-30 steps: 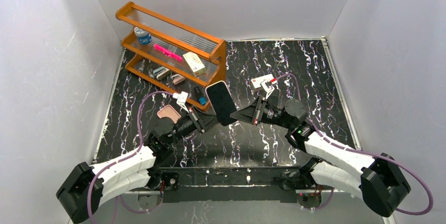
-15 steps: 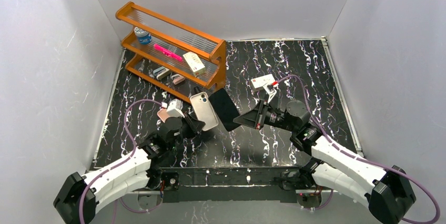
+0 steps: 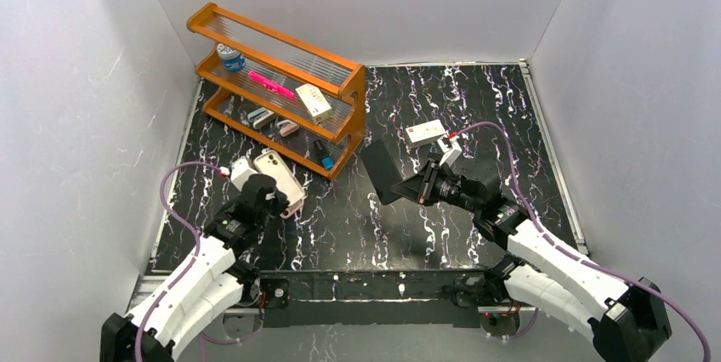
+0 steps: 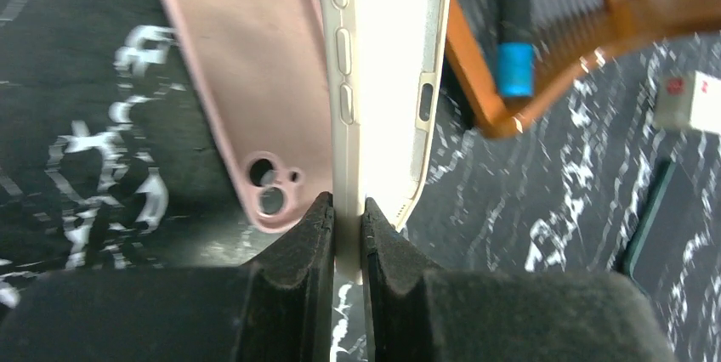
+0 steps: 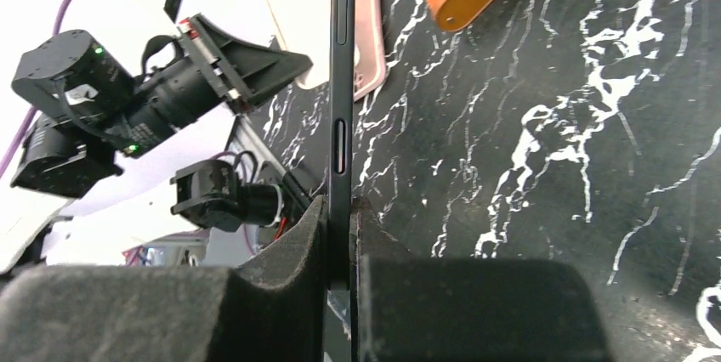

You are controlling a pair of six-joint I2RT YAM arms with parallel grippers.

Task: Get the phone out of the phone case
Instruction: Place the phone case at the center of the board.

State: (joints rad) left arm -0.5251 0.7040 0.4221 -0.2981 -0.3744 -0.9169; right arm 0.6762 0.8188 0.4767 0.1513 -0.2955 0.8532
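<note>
The dark phone (image 3: 380, 172) is out of its case and held edge-up over the middle of the table, with my right gripper (image 3: 409, 188) shut on its lower end. The right wrist view shows the phone (image 5: 342, 107) edge-on between that gripper's (image 5: 342, 228) jaws. The cream phone case (image 3: 277, 173) hangs empty at the left, apart from the phone, and my left gripper (image 3: 264, 194) is shut on it. In the left wrist view one thin wall of the case (image 4: 387, 73) is pinched in that gripper (image 4: 347, 224).
A pink case (image 4: 246, 90) lies flat on the table under the cream one. The orange wooden rack (image 3: 281, 82) stands at the back left with a can, a pink marker and small items. A white box (image 3: 423, 131) lies behind the phone.
Phone and case have come apart. My left arm has drawn the cream case well to the left, over the pink case. My right gripper has carried the phone slightly to the right.
</note>
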